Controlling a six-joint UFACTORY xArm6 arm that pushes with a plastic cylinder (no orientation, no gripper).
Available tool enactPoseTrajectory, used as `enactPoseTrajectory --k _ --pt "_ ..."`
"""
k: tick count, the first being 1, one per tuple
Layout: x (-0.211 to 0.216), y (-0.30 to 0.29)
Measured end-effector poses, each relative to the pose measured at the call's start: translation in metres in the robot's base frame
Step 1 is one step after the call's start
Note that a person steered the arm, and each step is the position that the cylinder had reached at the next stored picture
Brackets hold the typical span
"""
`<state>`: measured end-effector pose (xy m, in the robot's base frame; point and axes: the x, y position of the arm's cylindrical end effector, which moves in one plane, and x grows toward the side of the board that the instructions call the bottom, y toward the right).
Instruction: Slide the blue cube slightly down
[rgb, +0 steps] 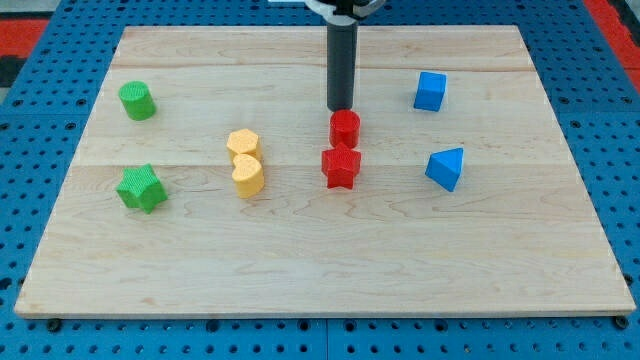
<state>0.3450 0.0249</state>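
The blue cube (430, 91) sits on the wooden board (320, 260) at the upper right. My tip (341, 108) is down on the board, well to the left of the blue cube and just above the red cylinder (345, 128). The dark rod rises from the tip to the view's top edge. A blue triangular block (446, 168) lies below the blue cube.
A red star (340, 167) lies right under the red cylinder. Two yellow blocks (245, 162) touch at centre left. A green cylinder (137, 101) and a green star (140, 188) are at the left. Blue pegboard surrounds the board.
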Motion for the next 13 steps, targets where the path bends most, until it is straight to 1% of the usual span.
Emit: enactPoseTrajectory --k 1,3,4,5,6,7,8,9,11,12,13 --pt "-0.002 0.005" --pt "0.032 0.005" --pt "0.037 0.005" --pt "0.030 0.012" --pt "-0.017 0.013" --pt "-0.065 0.032" --pt "-0.082 0.125" --pt "-0.071 0.153" --pt "-0.001 0.140" --pt "-0.009 0.145" --pt "-0.041 0.151"
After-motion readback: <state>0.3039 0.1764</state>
